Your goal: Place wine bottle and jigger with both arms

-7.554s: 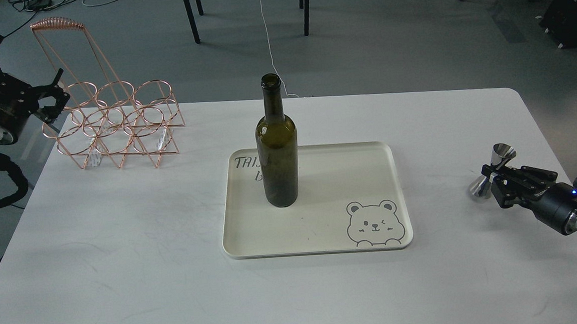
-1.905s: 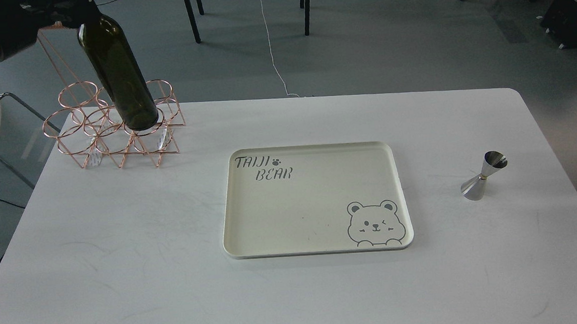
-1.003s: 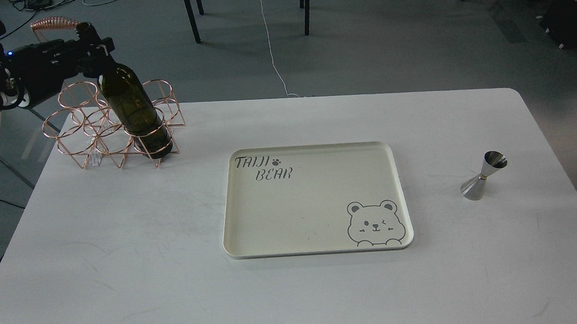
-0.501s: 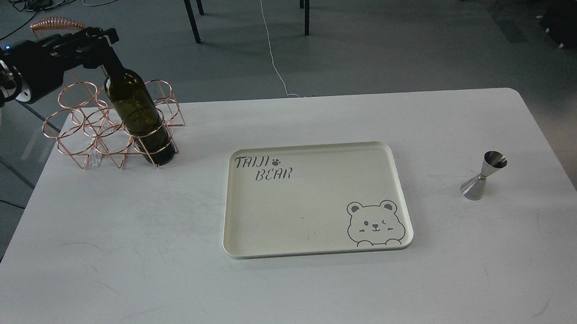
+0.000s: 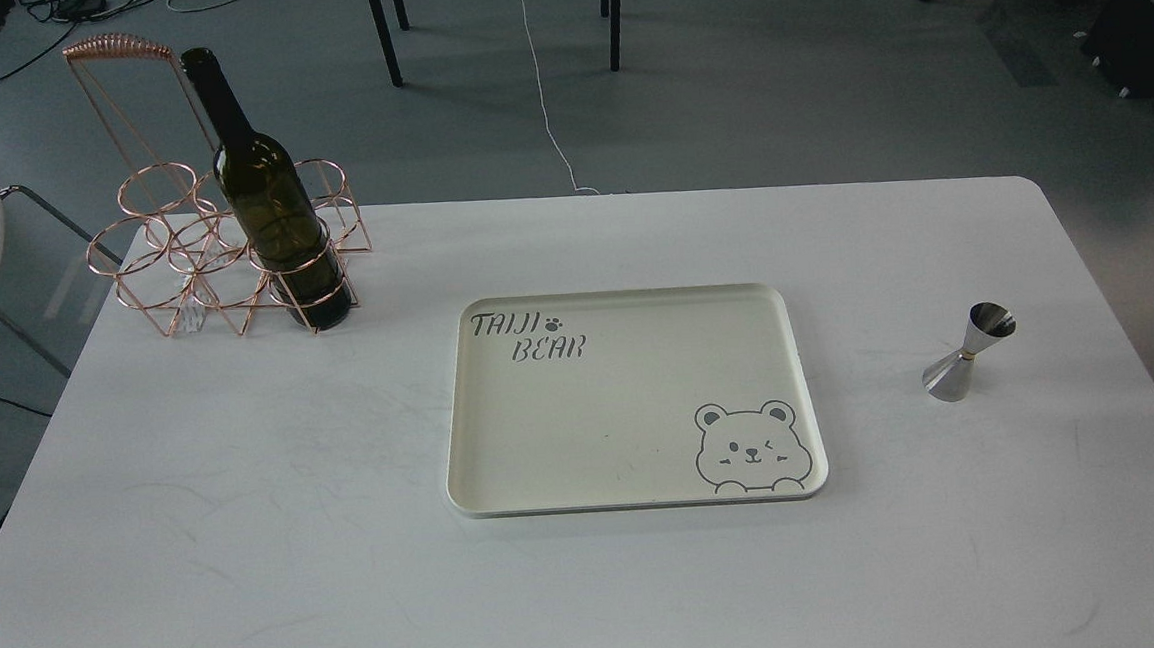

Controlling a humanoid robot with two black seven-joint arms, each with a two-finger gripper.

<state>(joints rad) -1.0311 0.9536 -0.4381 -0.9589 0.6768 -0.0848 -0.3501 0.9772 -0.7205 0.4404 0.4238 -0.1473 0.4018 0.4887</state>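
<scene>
- The tall dark olive-green glass wine bottle (image 5: pixel 270 213) stands in the front right ring of the copper wire rack (image 5: pixel 182 258), at the table's far left.
- The small shiny steel hourglass jigger (image 5: pixel 969 352) stands on the white table (image 5: pixel 247 504), right of the cream bear-printed tray (image 5: pixel 632 401), apart from it.
- Neither gripper is visible, so whether they are open or closed cannot be told; neither holds the bottle or the jigger.

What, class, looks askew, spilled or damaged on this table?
Nothing stands out. The wine bottle stands in the front right ring of the copper rack, the jigger is upright on the table, and the tray lies flat.
</scene>
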